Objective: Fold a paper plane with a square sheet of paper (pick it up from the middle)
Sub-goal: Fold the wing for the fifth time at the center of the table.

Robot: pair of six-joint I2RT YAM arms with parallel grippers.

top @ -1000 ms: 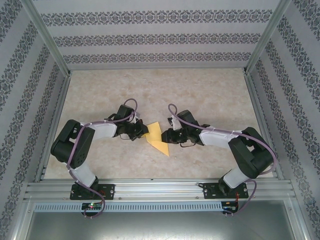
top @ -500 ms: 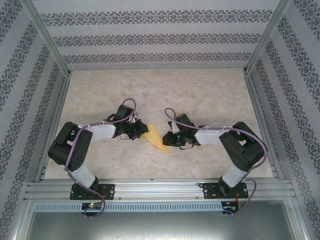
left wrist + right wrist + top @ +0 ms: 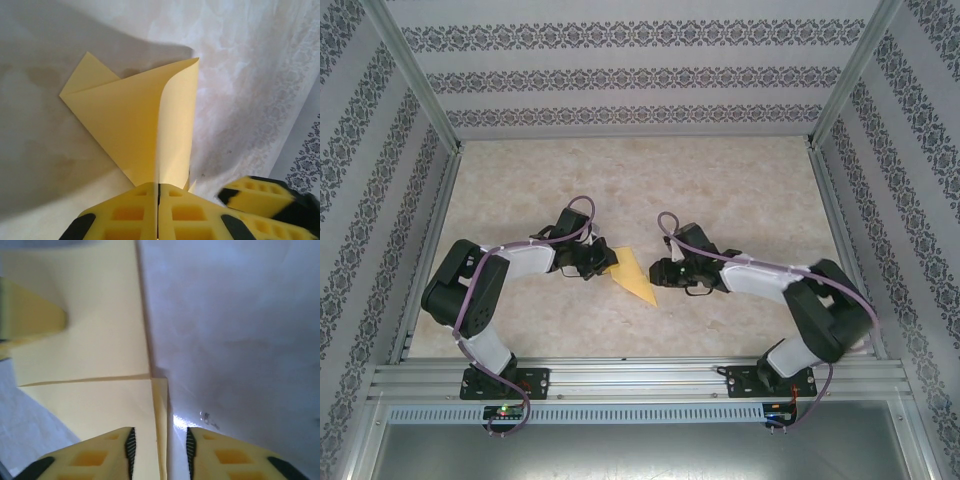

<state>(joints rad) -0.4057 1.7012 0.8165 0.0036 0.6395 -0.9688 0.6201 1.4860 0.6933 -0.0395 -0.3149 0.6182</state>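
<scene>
**Top external view.** The yellow sheet of paper (image 3: pixel 634 278), folded to a pointed wedge, is lying on the counter (image 3: pixel 740 190). It is sitting about midway between the left and right edges and closer to the near edge than the far one. The left pincer (image 3: pixel 602 260) is meeting the sheet's left corner. The right pincer (image 3: pixel 657 272) is standing just beside its right side.

**Left wrist view.** The left pincer (image 3: pixel 158 212) is pressing fully together and pinching the near point of the sheet (image 3: pixel 125 115). One flap is curling upward from the fold and the other is lying flat on the counter. A blurred yellow finger (image 3: pixel 255 192) of the right pincer is showing at the lower right, close to the sheet.

**Right wrist view.** The right pincer (image 3: pixel 160 450) is standing partly apart. The sheet's (image 3: pixel 100 340) creased edge is running between the jaws, and neither pad is visibly pressing on it. A yellow finger (image 3: pixel 32 322) of the left pincer is overlapping the sheet at the left.
</scene>
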